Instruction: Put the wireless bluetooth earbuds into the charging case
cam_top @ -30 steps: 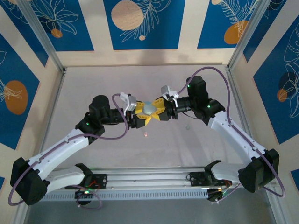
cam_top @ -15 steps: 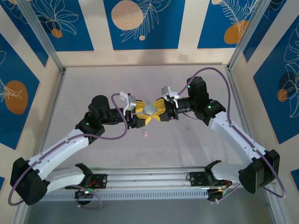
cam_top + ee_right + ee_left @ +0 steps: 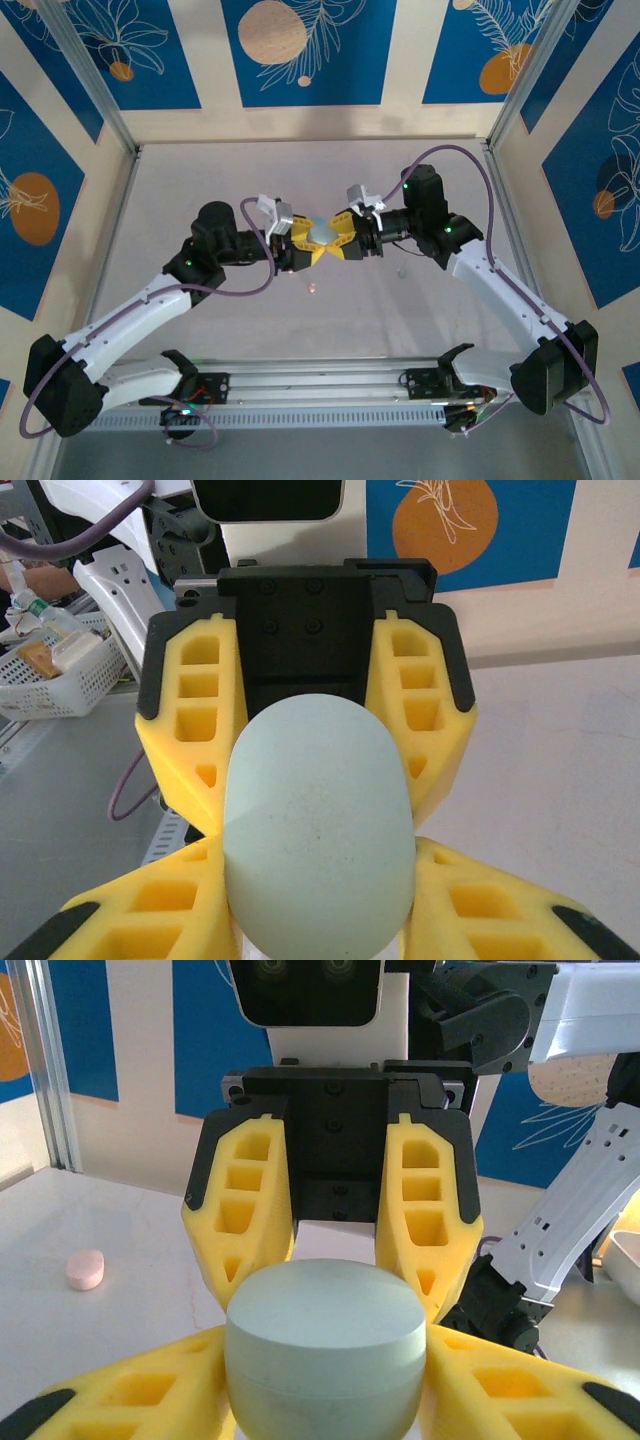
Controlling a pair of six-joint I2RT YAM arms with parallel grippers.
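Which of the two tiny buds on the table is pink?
The pink earbud lies nearest the left hand, on its near side. The other earbud, beside the right arm, looks pale.

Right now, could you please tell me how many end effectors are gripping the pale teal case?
2. The left end effector and the right end effector clamp the charging case from opposite sides; none hidden.

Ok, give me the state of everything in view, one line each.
charging case: lid shut, held above the table between both grippers.
left gripper: closed on one end of the case.
right gripper: closed on the opposite end.
pink earbud: lying loose on the table, outside the case.
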